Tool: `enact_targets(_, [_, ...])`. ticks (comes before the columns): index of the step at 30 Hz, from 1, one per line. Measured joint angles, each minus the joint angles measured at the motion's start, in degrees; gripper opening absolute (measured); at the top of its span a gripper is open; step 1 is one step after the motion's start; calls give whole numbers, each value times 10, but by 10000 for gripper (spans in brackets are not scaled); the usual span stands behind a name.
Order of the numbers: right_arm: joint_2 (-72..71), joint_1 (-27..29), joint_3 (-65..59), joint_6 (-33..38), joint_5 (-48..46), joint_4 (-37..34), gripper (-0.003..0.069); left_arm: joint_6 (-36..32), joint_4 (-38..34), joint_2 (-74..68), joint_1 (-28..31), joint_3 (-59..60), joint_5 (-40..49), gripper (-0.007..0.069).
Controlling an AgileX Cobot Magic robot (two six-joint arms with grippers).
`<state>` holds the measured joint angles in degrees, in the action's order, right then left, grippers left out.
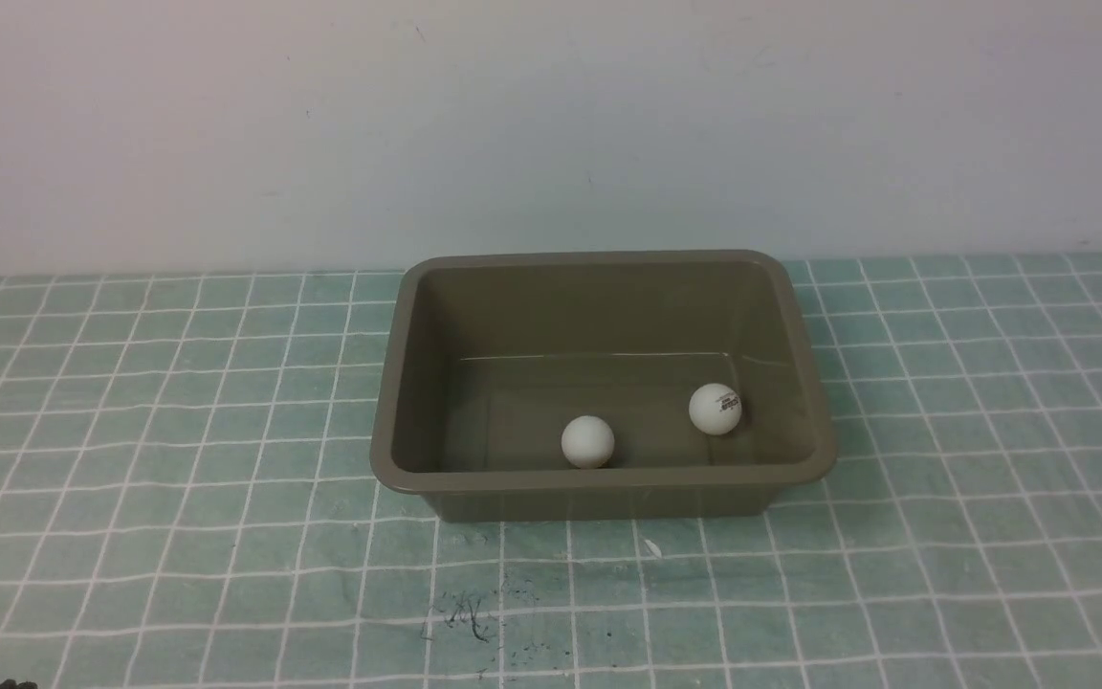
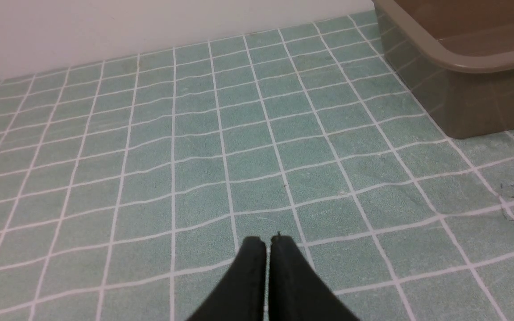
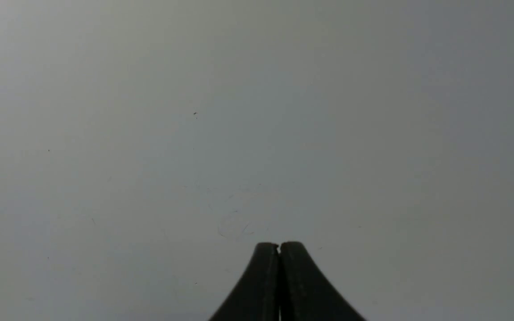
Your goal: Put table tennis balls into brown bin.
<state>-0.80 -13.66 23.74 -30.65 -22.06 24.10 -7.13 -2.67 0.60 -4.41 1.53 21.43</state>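
You are looking at two table tennis balls, both lying on the floor of the brown bin (image 1: 398, 402). The plain ball (image 1: 587, 441) sits at lower centre of the front view, right by the bin's near wall. The printed ball (image 1: 715, 409), marked with a tiny dark logo, lies to its right, a little higher in the frame, apart from the first.

Expect each ball to be very light, hard-shelled, smooth and quick to roll. If you had to lift one, pinch it gently across its widest part, since a squeeze off centre would likely make it pop free. The bin looks like stiff plastic with a rolled rim, which would be the place to hold it.

Count: two balls, one bin, standing at the centre of a green checked cloth (image 1: 178, 402) on the worktop.

The left end effector (image 2: 268, 240) is closed and empty above the cloth. The right end effector (image 3: 279, 246) is also closed and empty, facing a plain grey surface. Judged from this, the task looks complete.
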Motion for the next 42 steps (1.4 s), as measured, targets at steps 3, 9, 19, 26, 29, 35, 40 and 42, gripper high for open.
enact_targets(3, [0,0,-14,20,27,-20,-13,0,0,0,0,0,0,-5])
enact_targets(9, [0,0,-45,186,49,-165,-13,0,0,0,0,0,0,-5])
enact_targets(19, [0,78,-170,267,24,-211,-13,0,0,0,0,0,0,-5])
enact_targets(26, [1,156,-248,267,1,-213,-13,1,0,0,0,0,1,-5])
enact_targets(29, [1,159,-248,267,1,-213,-13,0,0,0,0,0,1,-5])
enact_targets(35, [1,159,-248,267,1,-213,-13,0,0,0,0,0,1,-5])
enact_targets(40, [1,159,-248,267,1,-213,-13,0,0,0,0,0,1,-5])
enact_targets(42, [1,159,-248,267,1,-213,-13,0,0,0,0,0,1,-5])
